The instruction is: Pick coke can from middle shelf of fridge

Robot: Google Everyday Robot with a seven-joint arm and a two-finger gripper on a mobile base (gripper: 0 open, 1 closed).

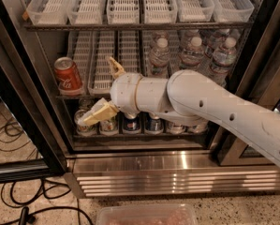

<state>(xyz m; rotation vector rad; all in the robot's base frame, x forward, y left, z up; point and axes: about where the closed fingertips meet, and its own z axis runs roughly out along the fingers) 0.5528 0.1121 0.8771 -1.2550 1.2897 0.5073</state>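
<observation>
The red coke can (68, 76) stands upright at the left end of the middle shelf (106, 95) of the fridge (144, 26), next to white lane trays (102, 60). Clear water bottles (191, 54) stand on the right of that shelf. My gripper (104, 89) is in front of the shelf, right of the can and apart from it. Its fingers are spread wide, one (115, 67) pointing up and the other (98, 114) down-left. It holds nothing.
The top rack holds only white trays (125, 3). The bottom rack holds several small cans (130, 124). The dark door frame (22, 102) stands at the left, a steel louvred base (177, 177) below, cables (18, 205) on the floor and a clear bin (146, 216) at the bottom edge.
</observation>
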